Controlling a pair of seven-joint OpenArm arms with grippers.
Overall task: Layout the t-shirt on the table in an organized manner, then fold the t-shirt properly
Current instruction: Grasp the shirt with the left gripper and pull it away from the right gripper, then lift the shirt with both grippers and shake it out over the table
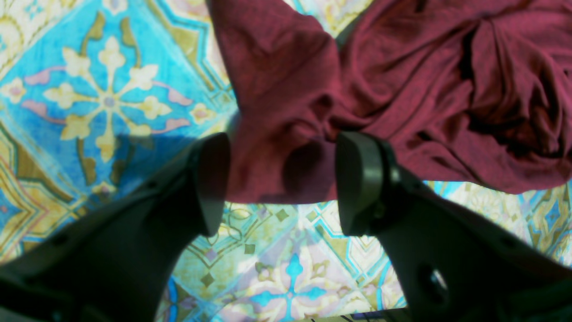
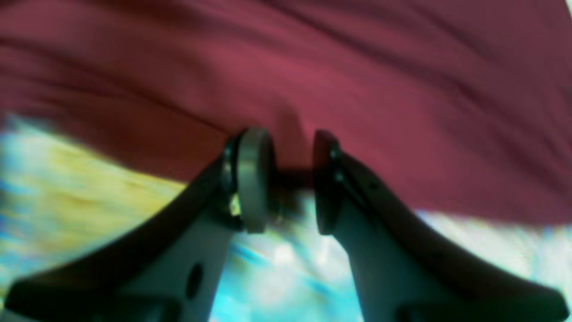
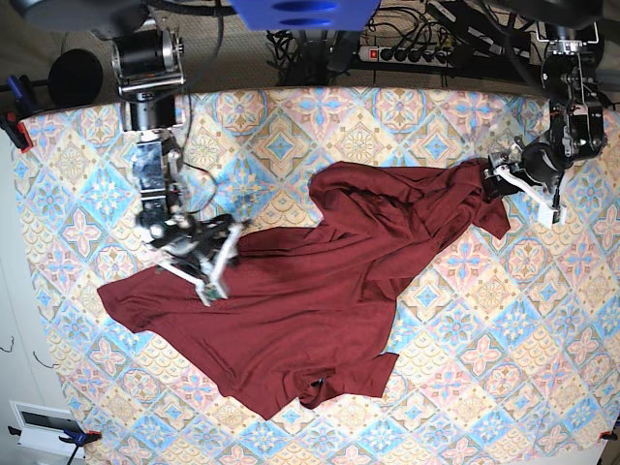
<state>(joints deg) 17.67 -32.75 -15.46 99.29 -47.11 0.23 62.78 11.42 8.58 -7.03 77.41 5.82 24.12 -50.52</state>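
Observation:
The dark maroon t-shirt (image 3: 329,291) lies crumpled and spread diagonally across the table (image 3: 484,339), from the lower left to the upper right. At its upper right end my left gripper (image 3: 494,179) hangs just off the cloth. In the left wrist view this left gripper (image 1: 283,179) stands open, and a bunched end of the t-shirt (image 1: 402,89) rests loose on the table (image 1: 107,98) between and beyond the fingers. My right gripper (image 3: 215,271) sits at the shirt's left edge. Up close, the right gripper (image 2: 292,179) is partly open and empty, with the t-shirt (image 2: 313,67) beyond its pads.
A power strip with cables (image 3: 417,53) runs along the table's far edge. A red clamp (image 3: 19,131) holds the cloth at the left edge. Patterned cloth shows bare along the front and right of the table.

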